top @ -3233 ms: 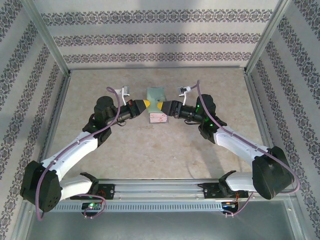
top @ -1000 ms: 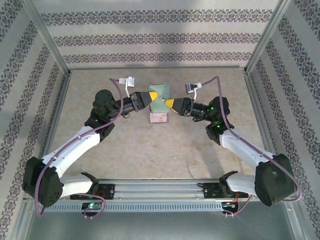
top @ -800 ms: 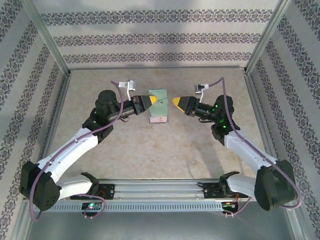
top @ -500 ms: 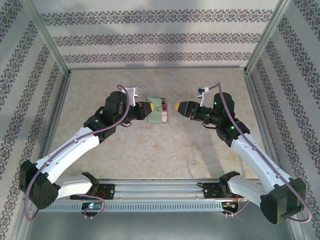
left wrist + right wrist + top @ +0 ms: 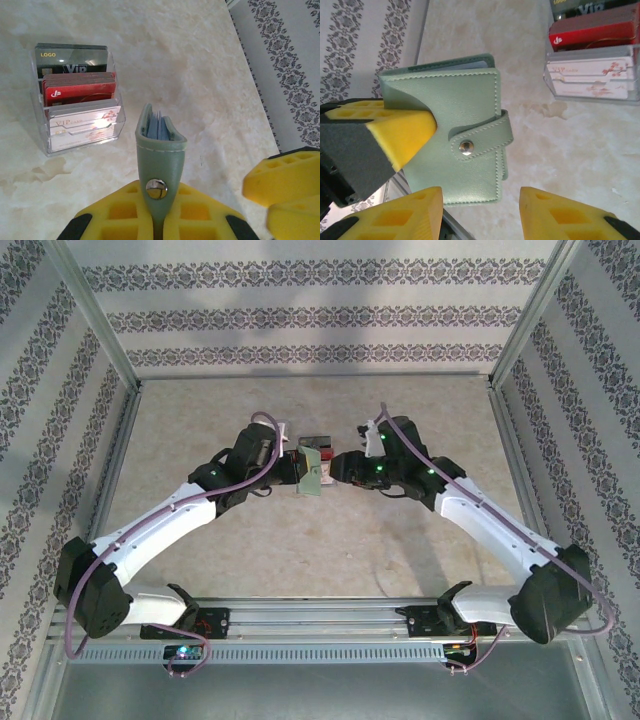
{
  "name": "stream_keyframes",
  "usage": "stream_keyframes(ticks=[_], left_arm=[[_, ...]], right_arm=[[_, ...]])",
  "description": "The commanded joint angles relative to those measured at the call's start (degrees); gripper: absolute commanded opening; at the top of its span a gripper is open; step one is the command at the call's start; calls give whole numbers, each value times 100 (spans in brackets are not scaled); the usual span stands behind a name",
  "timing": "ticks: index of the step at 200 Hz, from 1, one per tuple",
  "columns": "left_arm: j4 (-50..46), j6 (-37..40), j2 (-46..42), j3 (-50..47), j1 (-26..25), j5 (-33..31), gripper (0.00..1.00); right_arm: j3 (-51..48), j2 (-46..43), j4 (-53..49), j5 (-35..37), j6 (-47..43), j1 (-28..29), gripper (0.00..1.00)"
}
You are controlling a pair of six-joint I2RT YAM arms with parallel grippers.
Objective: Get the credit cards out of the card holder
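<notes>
left fingers clamp the card holder; right fingers spread beside it

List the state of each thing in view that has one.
left hand: shut on the card holder.
right hand: open, close beside the card holder.
card holder: closed, held on edge.
snap strap: fastened.
credit cards: standing in the clear stand.
clear stand: upright, all three tiers filled.

Overview above; wrist close-ups seemingly share card holder.
</notes>
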Motion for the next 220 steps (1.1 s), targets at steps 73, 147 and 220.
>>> stream_keyframes(ticks=[73, 147, 220], left_arm=[[206, -59, 2, 200, -95, 164, 0], [384, -155, 72, 202, -104, 327, 0], [401, -151, 97, 261, -104, 417, 0]], right_arm=[[541, 667, 132, 259, 148, 440, 41], [666, 906, 188, 237, 66, 509, 41], [762, 1053, 72, 751, -86, 503, 33]])
